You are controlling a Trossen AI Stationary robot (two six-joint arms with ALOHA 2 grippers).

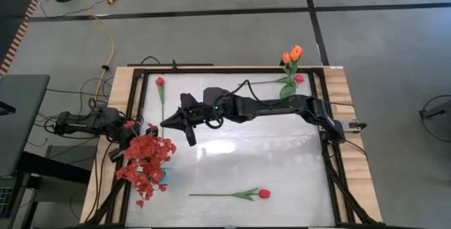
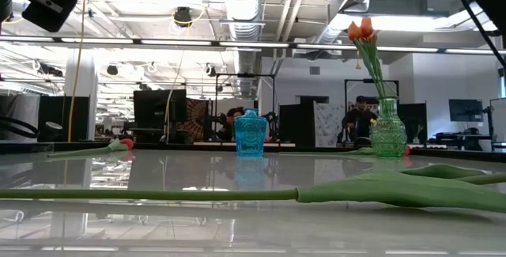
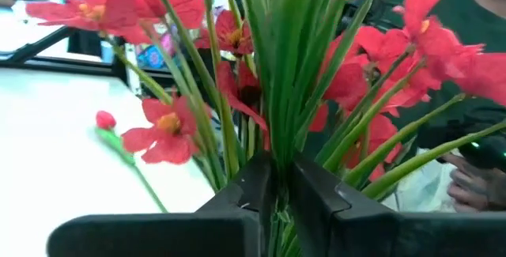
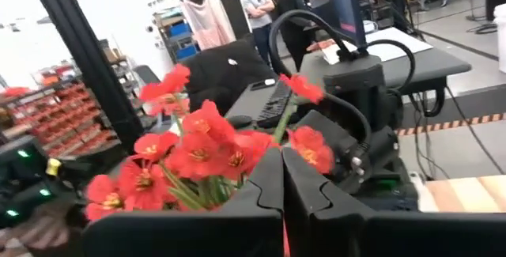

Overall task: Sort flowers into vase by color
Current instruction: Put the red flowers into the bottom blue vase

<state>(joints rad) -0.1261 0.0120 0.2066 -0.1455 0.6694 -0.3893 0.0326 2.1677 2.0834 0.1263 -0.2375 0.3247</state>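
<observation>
Left gripper point(image 3: 275, 198) fingers clamp the bushy red-blossom spray's point(image 1: 146, 158) green stems; right gripper point(image 1: 168, 124) beside the spray, fingers closed.

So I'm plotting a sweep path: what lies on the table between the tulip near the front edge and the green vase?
In the high view, only bare tabletop lies between tulip and green vase, though the right arm crosses above it.

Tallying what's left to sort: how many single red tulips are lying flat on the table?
3: one red tulip near the front edge, one at the back left, one beside the green vase. The red spray could hide others.
</observation>
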